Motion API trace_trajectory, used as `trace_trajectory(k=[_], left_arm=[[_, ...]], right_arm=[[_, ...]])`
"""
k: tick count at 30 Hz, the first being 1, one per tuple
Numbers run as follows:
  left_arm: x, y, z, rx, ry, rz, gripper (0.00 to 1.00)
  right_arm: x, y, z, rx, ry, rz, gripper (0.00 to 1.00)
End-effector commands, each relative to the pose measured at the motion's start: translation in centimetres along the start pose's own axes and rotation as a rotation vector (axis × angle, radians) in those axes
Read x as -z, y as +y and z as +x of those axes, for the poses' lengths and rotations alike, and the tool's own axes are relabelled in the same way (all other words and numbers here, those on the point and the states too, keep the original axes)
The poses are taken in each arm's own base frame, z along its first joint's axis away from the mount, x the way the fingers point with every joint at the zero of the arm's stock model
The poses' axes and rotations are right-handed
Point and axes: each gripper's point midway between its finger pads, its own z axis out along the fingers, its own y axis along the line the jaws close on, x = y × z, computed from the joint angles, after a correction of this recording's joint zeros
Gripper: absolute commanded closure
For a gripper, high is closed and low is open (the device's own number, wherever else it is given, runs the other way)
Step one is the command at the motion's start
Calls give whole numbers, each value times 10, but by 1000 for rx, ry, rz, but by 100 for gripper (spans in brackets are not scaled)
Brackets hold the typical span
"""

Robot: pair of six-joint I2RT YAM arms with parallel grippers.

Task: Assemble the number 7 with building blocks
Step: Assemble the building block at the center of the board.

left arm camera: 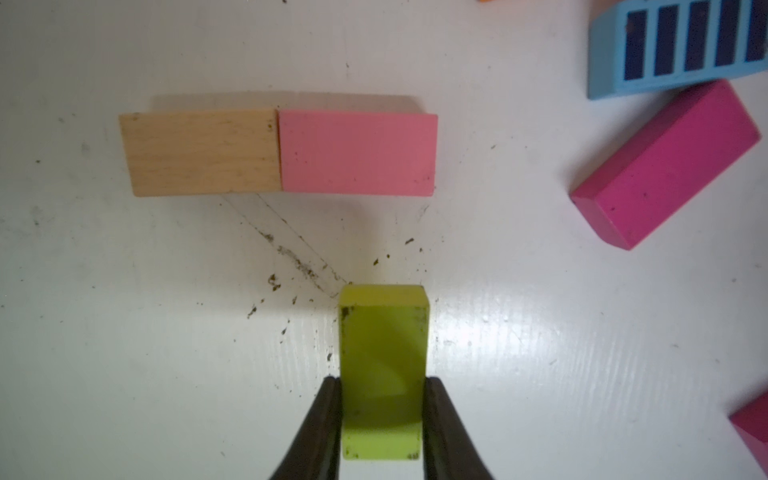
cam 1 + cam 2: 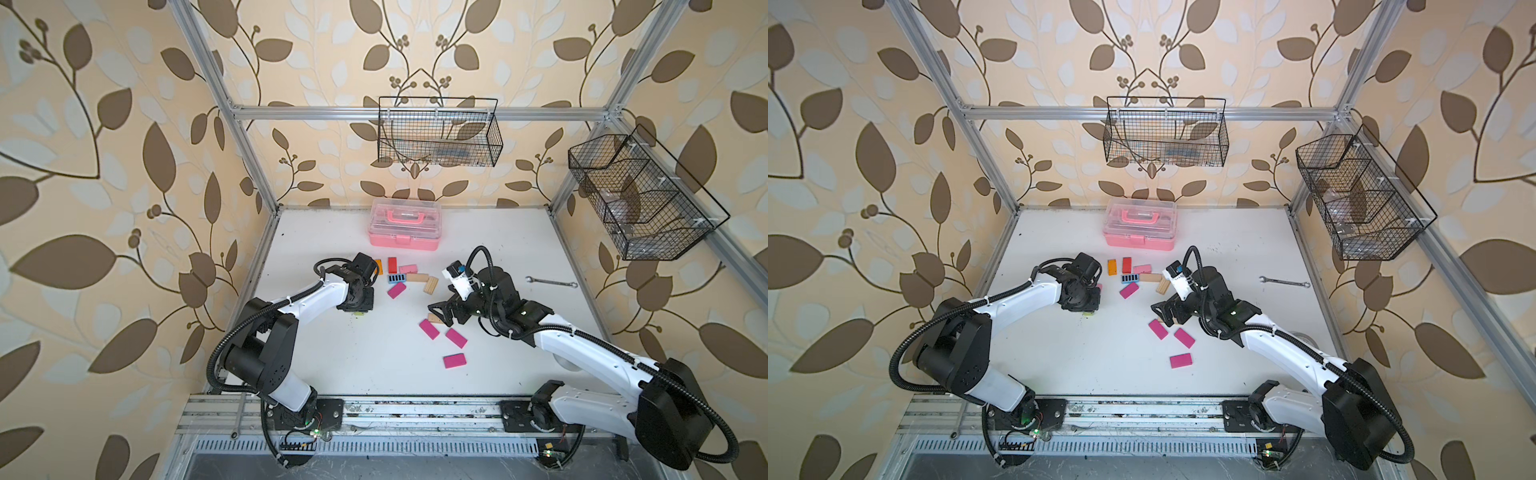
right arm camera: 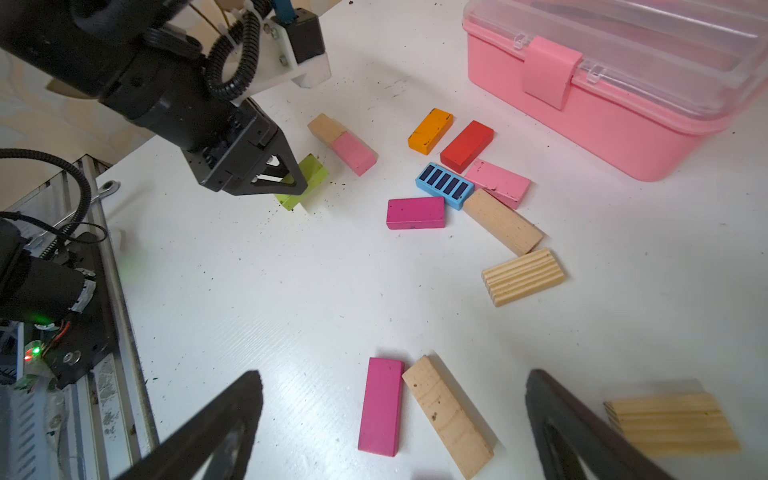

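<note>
**L claw clamped on lime block; 15 blocks out**

Counting 15 blocks:
- 4 magenta blocks (image 2: 455, 360)
- 3 plain wood blocks (image 3: 503, 222)
- 2 ridged wood blocks (image 3: 523, 276)
- 2 light pink blocks (image 3: 498, 183)
- 1 lime green block (image 1: 384, 332)
- 1 red block (image 3: 467, 145)
- 1 orange block (image 3: 430, 131)
- 1 blue-striped block (image 3: 444, 185)

Also 1 pink plastic case (image 2: 403, 241) is sitting at the far side of the table (image 2: 332, 374). 1 wrench (image 2: 550, 282) is lying to the right, and 2 wire baskets (image 2: 440, 133) are hanging on the frame.

L claw (image 1: 382, 386) is clamping the lime green block across its width near the middle, both ends sticking out past the fingers. Can't tell if it's touching the table. Just ahead, w/ a gap, 1 plain wood and 1 light pink block are lying end to end, touching, in one line. The lime block is pointing at right angles toward the pink half.

R claw (image 3: 394, 375) is hovering w/ jaws wide apart, gripping nothing. 1 magenta and 1 plain wood block are lying side by side below the gap btwn its fingers. 1 ridged block is lying just beside one finger.
</note>
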Motion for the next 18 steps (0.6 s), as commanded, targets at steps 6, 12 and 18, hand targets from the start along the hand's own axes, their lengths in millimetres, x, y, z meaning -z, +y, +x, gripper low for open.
trace_trajectory(k=[6,12,18], left_arm=[[-21,-6,-7,11,31,24,72],[-29,-8,-10,12,38,32,72],[-33,-7,-11,15,43,27,72]], right_arm=[[-3,13,-7,71,9,-25,1],[-3,12,-6,75,14,-23,1],[-4,14,-6,77,15,-27,1]])
